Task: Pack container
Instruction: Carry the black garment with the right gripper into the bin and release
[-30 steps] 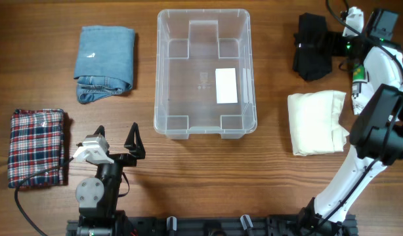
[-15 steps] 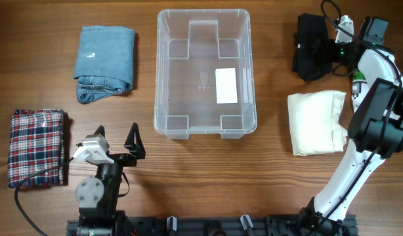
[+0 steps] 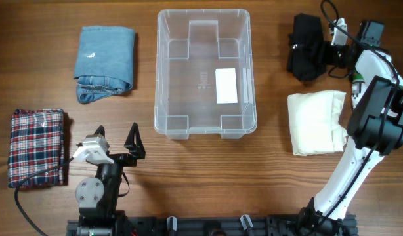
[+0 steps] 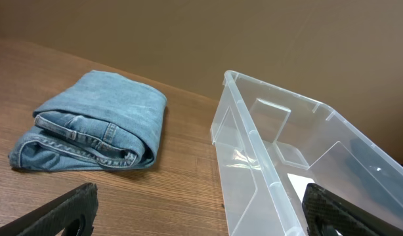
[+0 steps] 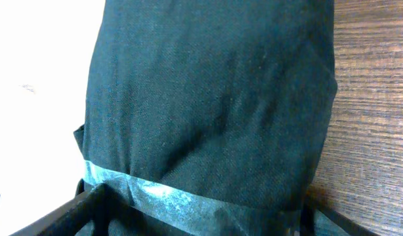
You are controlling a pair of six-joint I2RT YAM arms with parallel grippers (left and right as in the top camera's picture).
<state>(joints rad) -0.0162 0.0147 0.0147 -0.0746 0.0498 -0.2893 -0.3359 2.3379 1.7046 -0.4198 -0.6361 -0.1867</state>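
Container (image 3: 203, 11) sits empty mid-table, folded clothes split to both sides so each arm has its own reach. Right gripper (image 3: 323, 52) straddles black garment (image 3: 305, 56), likely first pick; can't tell if clamped. Left gripper (image 3: 117, 133) parked near table's front edge, jaws wide apart

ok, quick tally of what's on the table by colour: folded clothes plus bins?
Blue denim garment: 1
Red plaid garment: 1
Black garment: 1
Cream garment: 1
Clear container: 1
White garment with green print: 1
Total: 6
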